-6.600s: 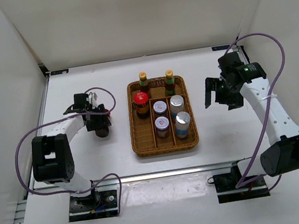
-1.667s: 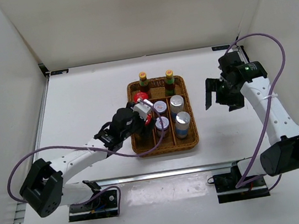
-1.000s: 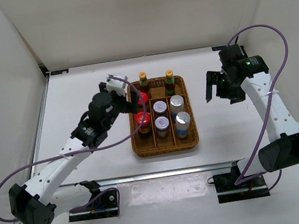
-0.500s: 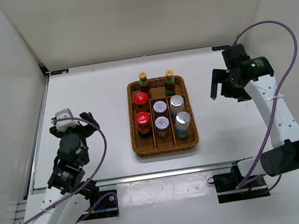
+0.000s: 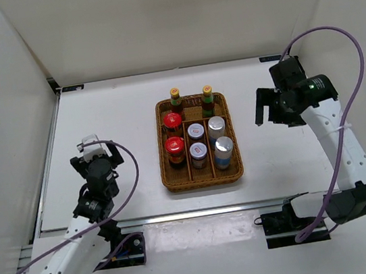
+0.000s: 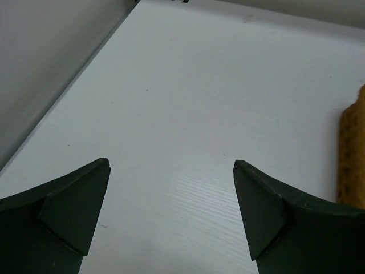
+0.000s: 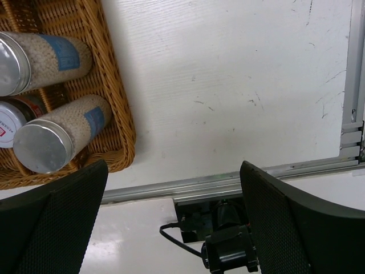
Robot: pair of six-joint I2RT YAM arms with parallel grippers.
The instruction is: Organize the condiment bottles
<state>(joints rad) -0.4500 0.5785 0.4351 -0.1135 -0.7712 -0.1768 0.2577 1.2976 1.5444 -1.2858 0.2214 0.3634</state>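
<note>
Left hand (image 6: 171,171) gapes empty, well left of condiment bottles (image 5: 196,130).

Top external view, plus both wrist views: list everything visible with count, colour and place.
wicker tray: one, brown, mid-table
red-capped jars: two, left compartment
silver-lidded brown jars: two, middle compartment
blue-white-labelled jars: two, silver lids, right compartment
yellow-capped bottles: two, dark, tray's far end
table: one, white
cables: two, purple, one per arm
left fingers: black, open, over bare table left of the tray
right fingers: black, open, right of the tray
</note>
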